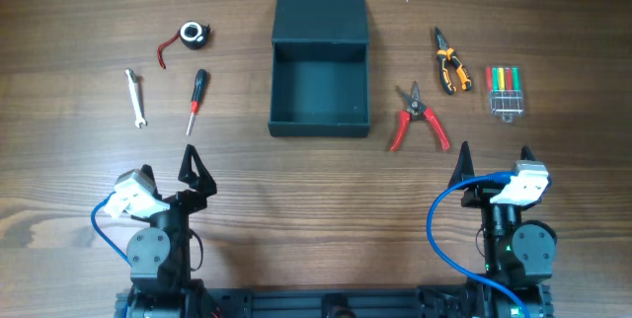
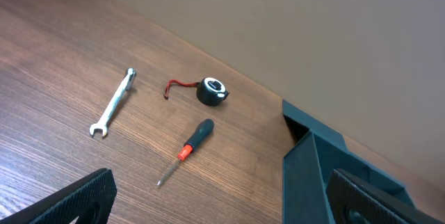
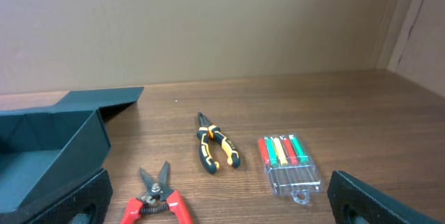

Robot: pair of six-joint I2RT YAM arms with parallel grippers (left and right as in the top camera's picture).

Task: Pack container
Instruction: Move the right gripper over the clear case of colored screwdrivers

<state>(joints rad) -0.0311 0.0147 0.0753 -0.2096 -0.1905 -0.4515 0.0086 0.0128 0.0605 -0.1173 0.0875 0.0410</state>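
**Q:** Where is the container (image 1: 320, 86) sitting, and which views are cutting it off?

**A:** It is sitting at the middle of the table (image 1: 79, 2), well ahead of both arms. It is open, with its lid (image 1: 320, 7) folded back behind it. The overhead view is showing it whole, floor included. The left wrist view is catching only a corner (image 2: 306, 175) at the right. The right wrist view is cropping it (image 3: 49, 147) at the left edge. It is reading as matte dark teal, square and thin-walled.

**Q:** How are the grippers standing?

**A:** The left gripper (image 1: 170, 168) and the right gripper (image 1: 494, 158) are sitting by the near edge, jaws spread wide and gripping nothing. In each wrist view only the black fingers (image 2: 83, 196) (image 3: 375, 196) are entering at the bottom corners.

**Q:** What is lying around the container?

**A:** To its left:
- a round black tape (image 1: 193, 33) with a red strap
- a bright metal wrench (image 1: 135, 98)
- a screwdriver (image 1: 197, 91) with a black-and-red handle

To its right:
- red-handled snips (image 1: 417, 119) nearest it, their handles running off the right wrist view
- orange-and-black pliers (image 1: 449, 61)
- a clear plastic case (image 1: 505, 91) holding red, yellow and green sticks, too small to identify

All are lying apart from one another on the wood grain.
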